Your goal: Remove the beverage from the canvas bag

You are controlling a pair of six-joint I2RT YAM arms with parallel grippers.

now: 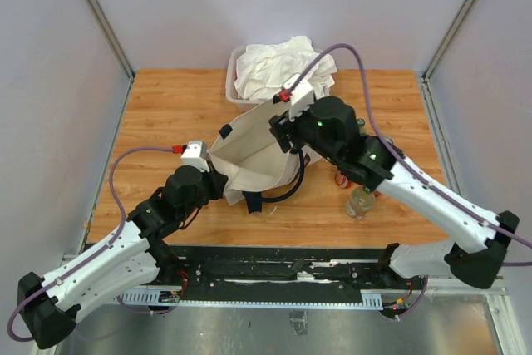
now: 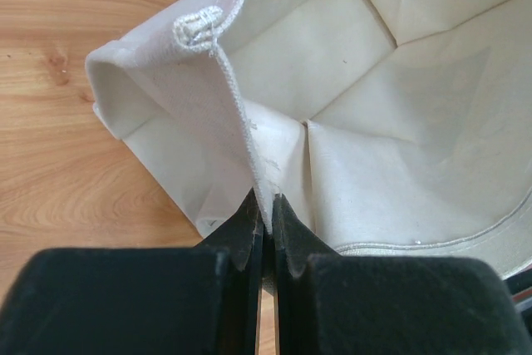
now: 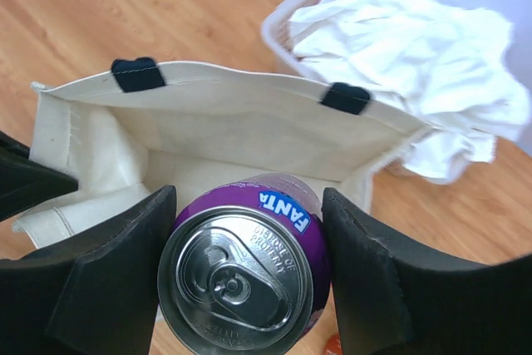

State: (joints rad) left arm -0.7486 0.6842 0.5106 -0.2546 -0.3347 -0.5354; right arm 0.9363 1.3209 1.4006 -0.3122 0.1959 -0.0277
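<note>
From above, the canvas bag (image 1: 253, 155) sits mid-desk (image 1: 166, 114) with its mouth gaping. The left pincer (image 1: 221, 182) meets the bag's rim at 9 o'clock, and the right pincer (image 1: 285, 133) hangs over the mouth at about 2 o'clock. A translucent tub (image 1: 233, 81) heaped with white cloth (image 1: 283, 68) stands at 12 o'clock, touching the bag. A clear bottle (image 1: 359, 203) stands at 4 o'clock, apart from the bag. The drink itself is hidden under the right arm here.

At the left wrist, the left pincer's two black fingers (image 2: 245, 234) are pressed together on the bag's stitched rim seam, with only cloth between them. The pale lining fans away toward 1 o'clock.

At the right wrist, a purple Fanta can (image 3: 245, 268) stands top-up between the right pincer's pads, which press its sides at 9 and 3 o'clock, so the jaws are spread only as wide as the can. The can is at the bag's open mouth, with the bag's far wall and two navy handle tabs (image 3: 137, 73) beyond it at 12 o'clock.
</note>
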